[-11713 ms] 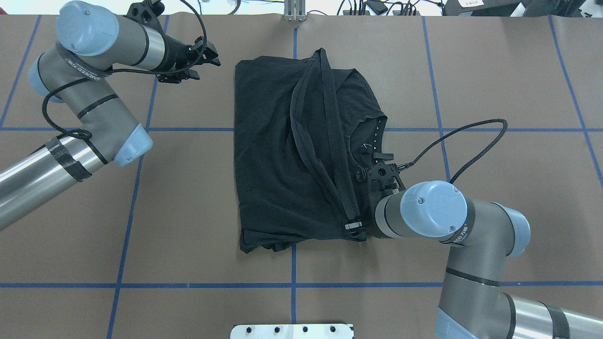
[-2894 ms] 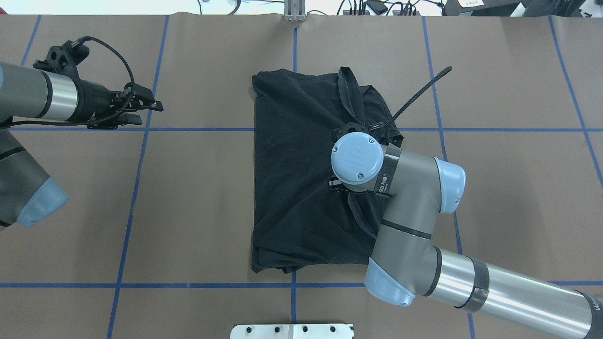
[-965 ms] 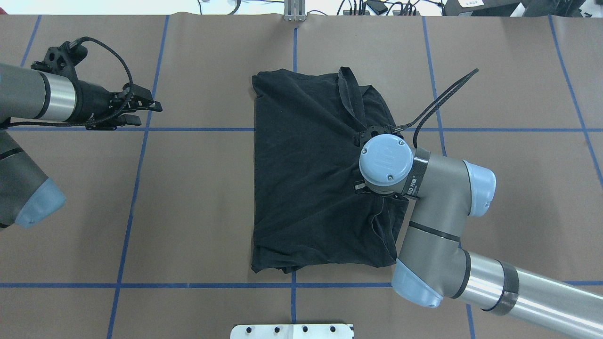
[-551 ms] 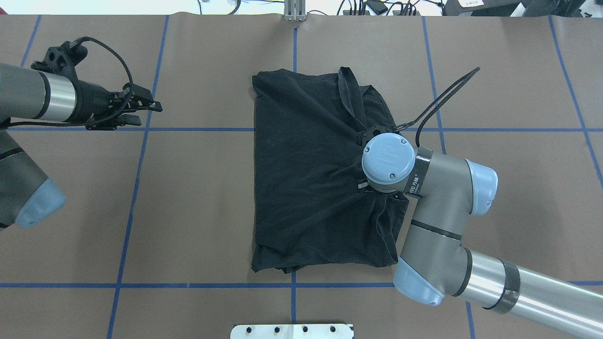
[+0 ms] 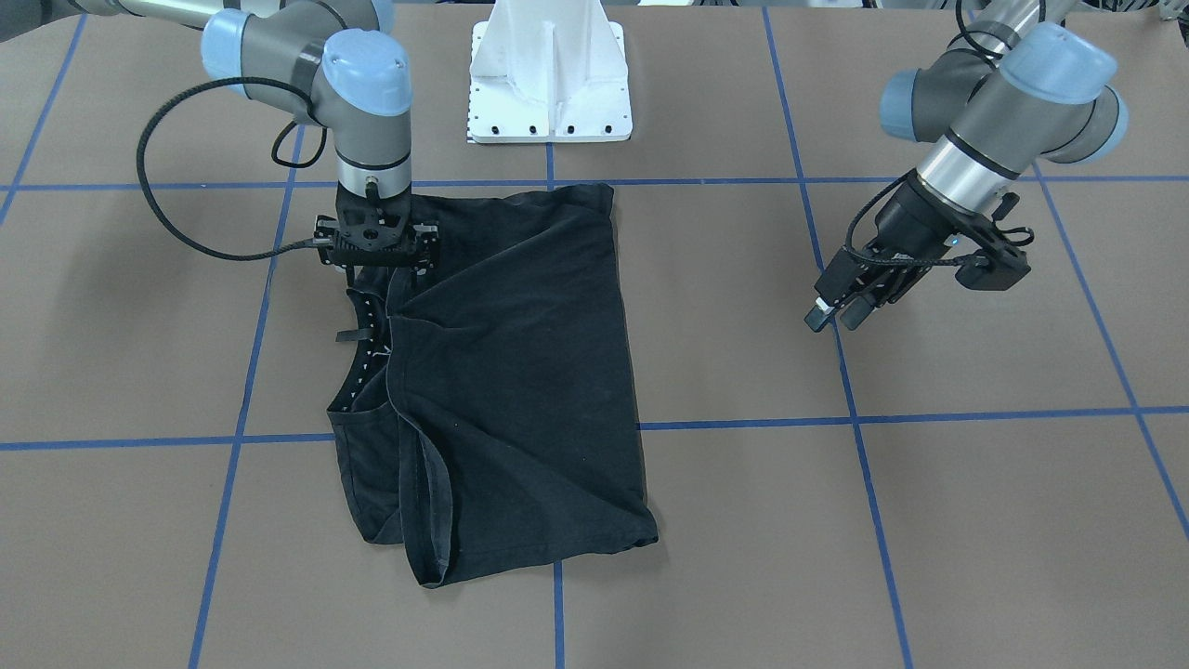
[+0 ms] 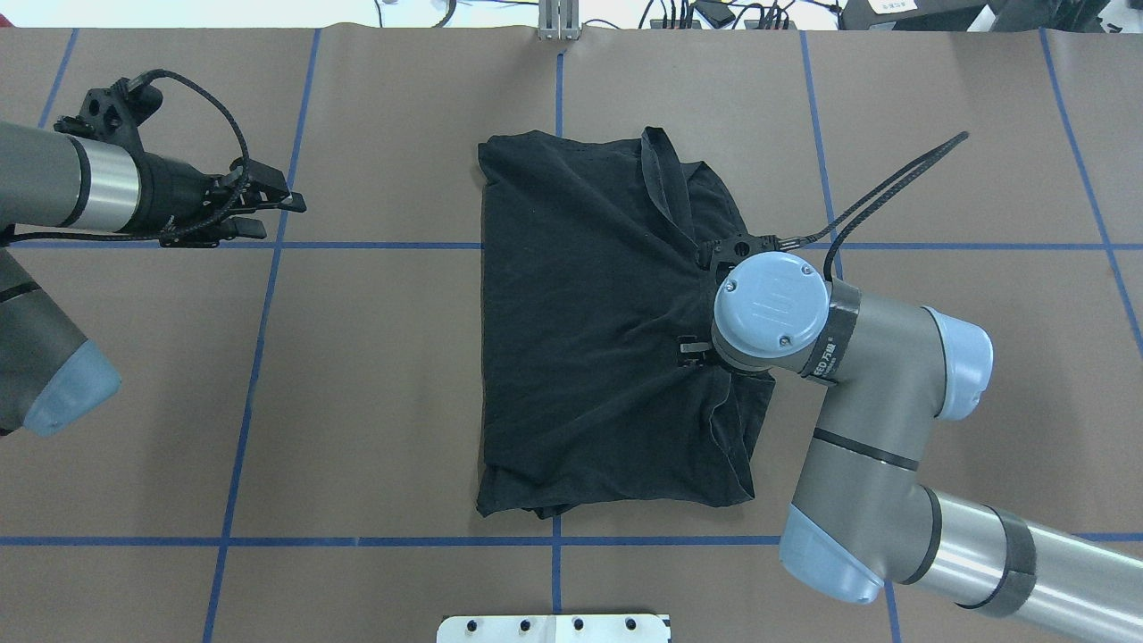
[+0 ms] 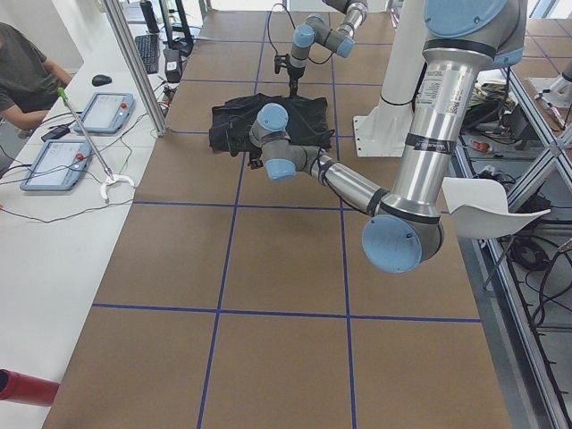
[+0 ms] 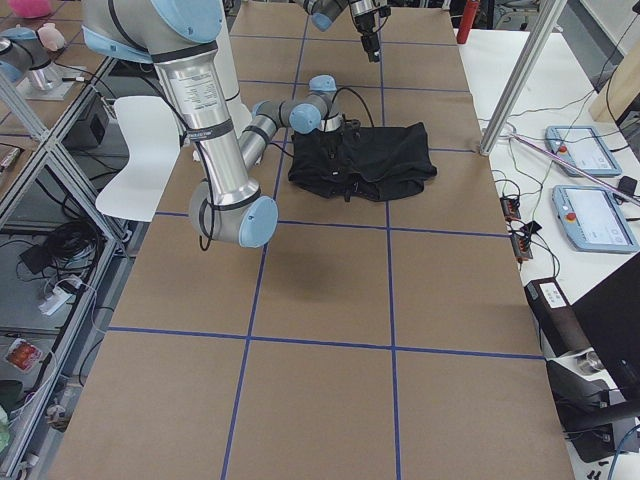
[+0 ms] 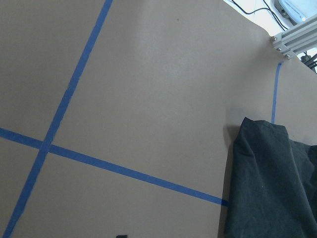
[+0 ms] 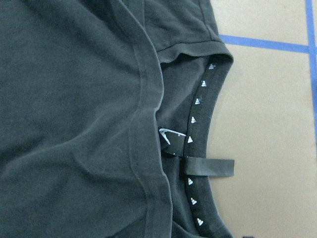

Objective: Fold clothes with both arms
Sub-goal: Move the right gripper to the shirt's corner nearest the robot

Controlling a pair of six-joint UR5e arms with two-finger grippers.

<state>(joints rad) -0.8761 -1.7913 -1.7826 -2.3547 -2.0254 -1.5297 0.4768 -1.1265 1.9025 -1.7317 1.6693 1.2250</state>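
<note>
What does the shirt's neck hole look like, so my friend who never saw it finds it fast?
On the brown paper-covered table lies a folded black T-shirt. Its neck opening sits on the edge by the right gripper. Only that curved band carries a row of tiny white triangles and a small black loop tab.

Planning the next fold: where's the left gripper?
Overhead view, far left: the left gripper hangs beside a blue tape crossing, well apart from the black T-shirt.
</note>
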